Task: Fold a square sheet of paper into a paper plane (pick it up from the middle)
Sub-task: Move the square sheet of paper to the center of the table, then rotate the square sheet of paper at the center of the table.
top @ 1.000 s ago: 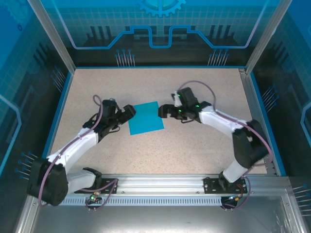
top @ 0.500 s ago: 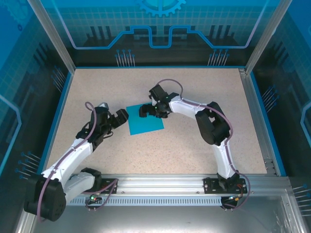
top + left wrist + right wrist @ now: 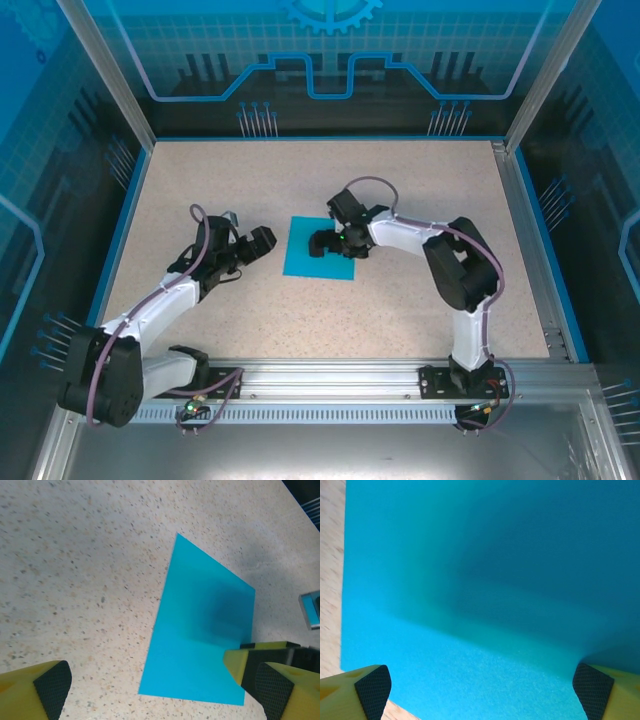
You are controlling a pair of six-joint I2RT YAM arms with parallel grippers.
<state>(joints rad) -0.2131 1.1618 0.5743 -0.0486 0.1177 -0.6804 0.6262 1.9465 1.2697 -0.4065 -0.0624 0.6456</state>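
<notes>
The square sheet of paper [image 3: 200, 640] is smooth and matt. The counter [image 3: 300, 180] is speckled and grainy, like stone.

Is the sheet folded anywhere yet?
No, the square sheet of paper lies flat on the table, with no crease visible.

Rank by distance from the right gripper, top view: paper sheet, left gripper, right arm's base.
1. square sheet of paper, beneath the right gripper.
2. left gripper, left of the paper.
3. right arm's base, at the near edge.
</notes>
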